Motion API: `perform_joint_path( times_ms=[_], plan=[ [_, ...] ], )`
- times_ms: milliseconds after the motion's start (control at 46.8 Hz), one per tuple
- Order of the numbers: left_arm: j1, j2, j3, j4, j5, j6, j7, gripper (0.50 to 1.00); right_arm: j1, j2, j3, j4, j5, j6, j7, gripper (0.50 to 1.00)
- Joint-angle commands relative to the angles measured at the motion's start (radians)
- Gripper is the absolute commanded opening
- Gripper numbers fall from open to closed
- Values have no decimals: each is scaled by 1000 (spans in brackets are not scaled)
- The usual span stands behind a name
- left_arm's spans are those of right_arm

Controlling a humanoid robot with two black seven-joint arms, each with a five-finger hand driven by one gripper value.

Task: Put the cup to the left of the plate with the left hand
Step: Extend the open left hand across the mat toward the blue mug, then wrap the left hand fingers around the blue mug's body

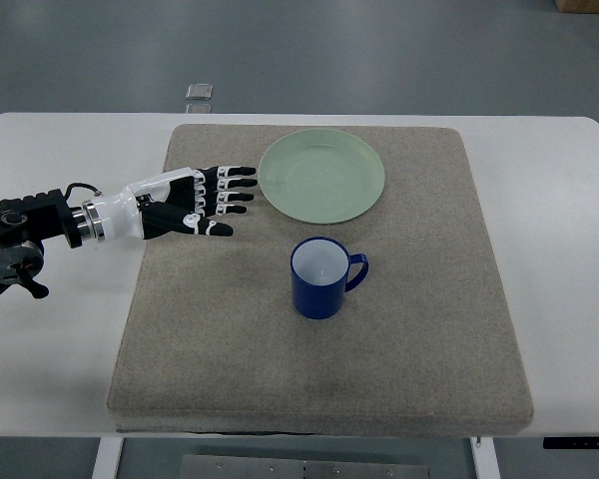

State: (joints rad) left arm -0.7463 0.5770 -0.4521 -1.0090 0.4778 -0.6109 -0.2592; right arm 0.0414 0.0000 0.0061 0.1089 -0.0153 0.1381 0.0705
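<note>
The blue cup [322, 279] stands upright near the middle of the grey mat [429, 349], its handle toward the right edge, while the left hand [195, 204] is over the mat's left edge with fingers stretched and empty, just beside the green plate [321, 176] at the far edge.

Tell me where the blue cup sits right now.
In the top view the blue cup stands upright on the mat, just below the green plate, apart from the open left hand.
</note>
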Motion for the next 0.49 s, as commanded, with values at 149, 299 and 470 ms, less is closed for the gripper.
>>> perform_joint_path(
  times_ms=[149, 299, 470],
  plan=[
    [13, -12, 1, -5, 35, 0, 0, 996, 0, 0, 0, 0, 0, 0, 0, 934],
    [24, -34, 1, -5, 56, 0, 0, 996, 0, 0, 0, 0, 0, 0, 0, 934],
    [21, -57, 0, -16, 64, 0, 0, 996, 0, 0, 0, 0, 0, 0, 0, 934]
  ],
)
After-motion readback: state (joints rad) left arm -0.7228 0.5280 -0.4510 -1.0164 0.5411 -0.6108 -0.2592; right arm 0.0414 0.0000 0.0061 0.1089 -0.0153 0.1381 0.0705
